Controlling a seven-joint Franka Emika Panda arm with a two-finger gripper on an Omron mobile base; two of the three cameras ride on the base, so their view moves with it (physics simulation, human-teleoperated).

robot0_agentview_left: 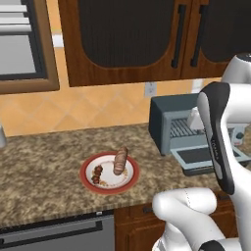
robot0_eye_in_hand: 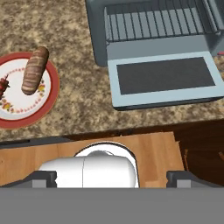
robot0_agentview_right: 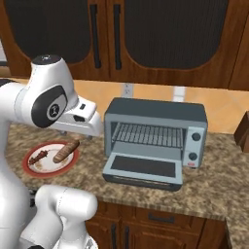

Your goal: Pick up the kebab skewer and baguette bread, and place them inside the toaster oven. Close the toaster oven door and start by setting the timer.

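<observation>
The baguette bread (robot0_agentview_left: 120,161) (robot0_agentview_right: 66,151) (robot0_eye_in_hand: 34,70) lies on a red-rimmed plate (robot0_agentview_left: 86,172) (robot0_agentview_right: 29,168) (robot0_eye_in_hand: 53,92), a brown scored loaf. Beside it on the plate rests the kebab skewer (robot0_agentview_left: 97,174) (robot0_agentview_right: 38,156) (robot0_eye_in_hand: 4,83), small with dark red chunks. To the plate's right stands the blue-grey toaster oven (robot0_agentview_left: 164,117) (robot0_agentview_right: 155,109) (robot0_eye_in_hand: 96,26). The toaster oven door (robot0_agentview_left: 198,157) (robot0_agentview_right: 143,168) (robot0_eye_in_hand: 164,78) hangs folded down, and the wire rack shows inside. My gripper (robot0_agentview_right: 75,135) (robot0_eye_in_hand: 113,178) hovers open above the counter between plate and oven, holding nothing.
The oven's knob panel (robot0_agentview_right: 195,146) is on its right side. Dark wood cabinets (robot0_agentview_right: 160,34) hang overhead. A wall outlet (robot0_agentview_left: 150,89) sits behind the counter. A dark brown object (robot0_agentview_right: 243,131) stands at the far right, and a dishwasher front (robot0_agentview_left: 54,235) is below the counter edge.
</observation>
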